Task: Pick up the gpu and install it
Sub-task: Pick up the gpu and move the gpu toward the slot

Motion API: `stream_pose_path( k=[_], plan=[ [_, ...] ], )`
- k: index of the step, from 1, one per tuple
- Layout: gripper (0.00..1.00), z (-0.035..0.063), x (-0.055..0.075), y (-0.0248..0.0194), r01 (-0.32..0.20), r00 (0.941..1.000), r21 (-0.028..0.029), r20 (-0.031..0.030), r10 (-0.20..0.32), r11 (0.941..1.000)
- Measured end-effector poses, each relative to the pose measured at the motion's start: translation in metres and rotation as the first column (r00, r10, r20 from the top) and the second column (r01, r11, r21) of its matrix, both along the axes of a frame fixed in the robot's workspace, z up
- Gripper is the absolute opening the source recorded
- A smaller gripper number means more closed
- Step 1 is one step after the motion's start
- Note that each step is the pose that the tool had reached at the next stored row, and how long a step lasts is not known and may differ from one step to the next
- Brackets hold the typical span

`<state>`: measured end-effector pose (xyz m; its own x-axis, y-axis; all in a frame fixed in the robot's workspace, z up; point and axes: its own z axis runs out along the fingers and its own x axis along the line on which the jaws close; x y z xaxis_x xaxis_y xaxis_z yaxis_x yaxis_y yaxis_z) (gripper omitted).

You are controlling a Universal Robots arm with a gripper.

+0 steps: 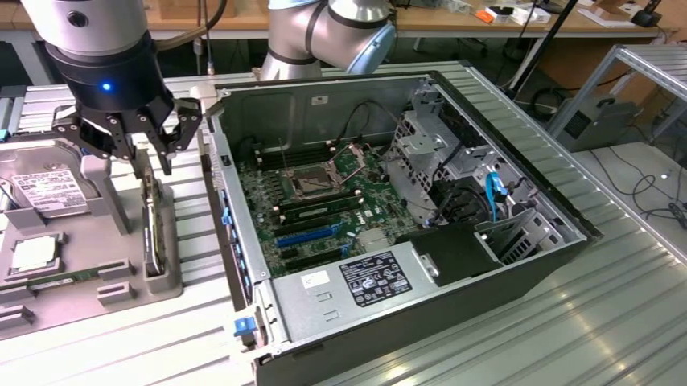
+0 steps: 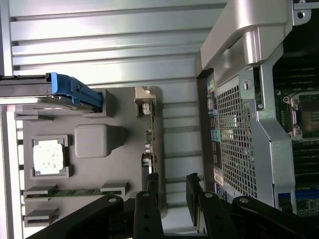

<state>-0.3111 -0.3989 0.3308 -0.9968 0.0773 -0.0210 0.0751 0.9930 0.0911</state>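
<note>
The gpu (image 1: 154, 229) stands on its long edge in a slot of the grey parts tray (image 1: 80, 241), at the exterior view's left of the open computer case. It is a thin dark card with a silver end bracket. My gripper (image 1: 150, 163) hangs just above the card's far end, open, with nothing between its fingers. In the wrist view the gpu (image 2: 152, 134) appears edge-on, its bracket (image 2: 144, 97) at the far end. The black fingers (image 2: 152, 181) of the gripper (image 2: 172, 184) stand apart, and one finger lines up over the card's edge.
The tray also holds a silver hard drive with a white label (image 1: 48, 193), a processor chip (image 1: 32, 253) and a memory stick (image 1: 54, 281). The open case (image 1: 558, 217) lies on its side, showing the motherboard (image 1: 322, 209) with blue slots (image 1: 306, 235). Ribbed metal table (image 1: 601, 322) surrounds it.
</note>
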Motion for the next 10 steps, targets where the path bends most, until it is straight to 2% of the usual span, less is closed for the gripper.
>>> stream_pose_path(
  k=[10],
  plan=[
    [0.36, -0.0037, 0.0000, 0.0000, 0.000, 1.0000, 0.0000, 0.0000, 0.000, 1.0000]
  ],
)
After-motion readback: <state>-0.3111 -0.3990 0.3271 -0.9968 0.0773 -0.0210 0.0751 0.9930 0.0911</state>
